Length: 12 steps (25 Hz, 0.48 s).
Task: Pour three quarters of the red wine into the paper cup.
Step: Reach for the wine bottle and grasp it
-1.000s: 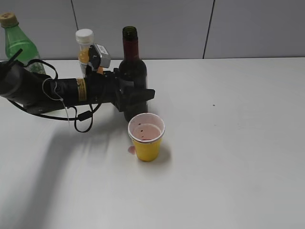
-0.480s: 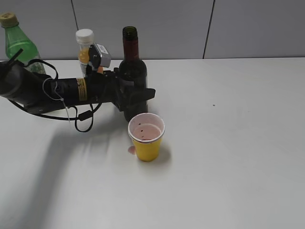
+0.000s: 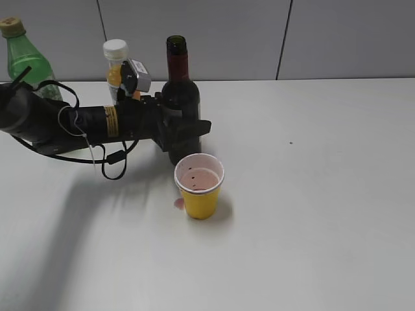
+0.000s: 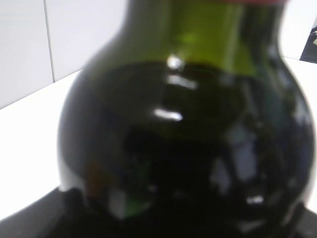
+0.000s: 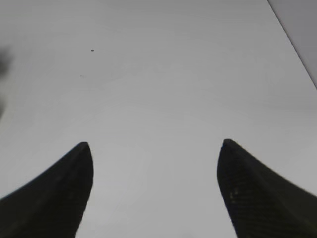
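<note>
Exterior view showed you the wine bottle [image 3: 179, 97] upright on the white desk [image 3: 311, 194], your left pincer [image 3: 185, 133] clenched around its lower body. Its glossy dark green glass bulged into rounded shoulders, and the red wine [image 4: 173, 163] looked near-black, reaching up to them. Just in front stood the paper cup [image 3: 199, 186], tapered, yellow, pink-stained inside. Your right pincer [image 5: 156, 183] hung released over bare desk.
</note>
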Available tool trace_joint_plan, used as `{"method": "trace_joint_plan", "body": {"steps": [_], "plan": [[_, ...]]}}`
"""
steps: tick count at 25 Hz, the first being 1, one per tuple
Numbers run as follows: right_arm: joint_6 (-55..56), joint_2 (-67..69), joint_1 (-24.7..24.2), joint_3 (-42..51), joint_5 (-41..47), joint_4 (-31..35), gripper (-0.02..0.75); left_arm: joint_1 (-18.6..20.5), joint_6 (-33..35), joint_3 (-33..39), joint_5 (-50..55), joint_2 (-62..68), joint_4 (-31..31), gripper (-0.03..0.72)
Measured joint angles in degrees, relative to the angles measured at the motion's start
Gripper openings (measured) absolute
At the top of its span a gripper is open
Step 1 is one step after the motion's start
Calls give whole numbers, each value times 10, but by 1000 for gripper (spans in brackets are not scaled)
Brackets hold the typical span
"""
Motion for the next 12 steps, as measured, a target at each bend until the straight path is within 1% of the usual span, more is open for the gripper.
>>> {"method": "trace_joint_plan", "body": {"steps": [8, 12], "plan": [[0, 0, 0, 0, 0, 0, 592, 0, 3, 0, 4, -5, 6, 555], [0, 0, 0, 0, 0, 0, 592, 8, 3, 1, 50, -37, 58, 547]]}}
